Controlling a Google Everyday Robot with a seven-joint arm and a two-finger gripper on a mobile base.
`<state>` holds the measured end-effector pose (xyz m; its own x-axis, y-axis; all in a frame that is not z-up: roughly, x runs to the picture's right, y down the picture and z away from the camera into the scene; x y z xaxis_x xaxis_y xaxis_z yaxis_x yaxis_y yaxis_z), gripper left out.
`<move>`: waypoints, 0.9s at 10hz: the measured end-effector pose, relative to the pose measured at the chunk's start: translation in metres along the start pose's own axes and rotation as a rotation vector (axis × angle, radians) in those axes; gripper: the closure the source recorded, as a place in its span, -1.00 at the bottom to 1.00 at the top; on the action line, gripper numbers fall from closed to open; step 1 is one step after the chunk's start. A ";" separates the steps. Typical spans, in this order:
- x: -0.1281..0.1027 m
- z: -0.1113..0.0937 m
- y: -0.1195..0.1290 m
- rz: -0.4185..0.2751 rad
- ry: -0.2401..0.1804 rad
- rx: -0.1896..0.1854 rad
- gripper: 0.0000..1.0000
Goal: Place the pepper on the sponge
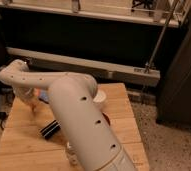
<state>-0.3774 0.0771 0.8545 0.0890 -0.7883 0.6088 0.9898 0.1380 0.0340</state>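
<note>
The white arm (84,125) fills the foreground and hides much of the wooden table (19,145). A black-and-white striped bar (50,130) lies beside it. Farther left, the gripper (31,101) hangs over the table, its claw pressed together on the pepper (34,106), seen only as an orange smudge. Just behind, a sliver of the blue sponge (43,95) shows. The white cup (101,97) is half hidden.

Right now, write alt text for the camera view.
A white robot arm reaches over a wooden table, its pincer closed on an orange pepper near a blue sponge. A white cup and a striped bar sit nearby.
</note>
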 end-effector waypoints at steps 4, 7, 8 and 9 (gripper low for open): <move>0.021 0.012 0.028 -0.001 0.013 0.064 1.00; 0.037 0.017 0.034 -0.021 -0.003 0.093 1.00; 0.043 0.017 0.032 -0.029 -0.011 0.110 1.00; 0.048 0.017 0.033 -0.033 -0.017 0.114 1.00</move>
<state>-0.3421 0.0540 0.8983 0.0539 -0.7836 0.6190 0.9731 0.1802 0.1434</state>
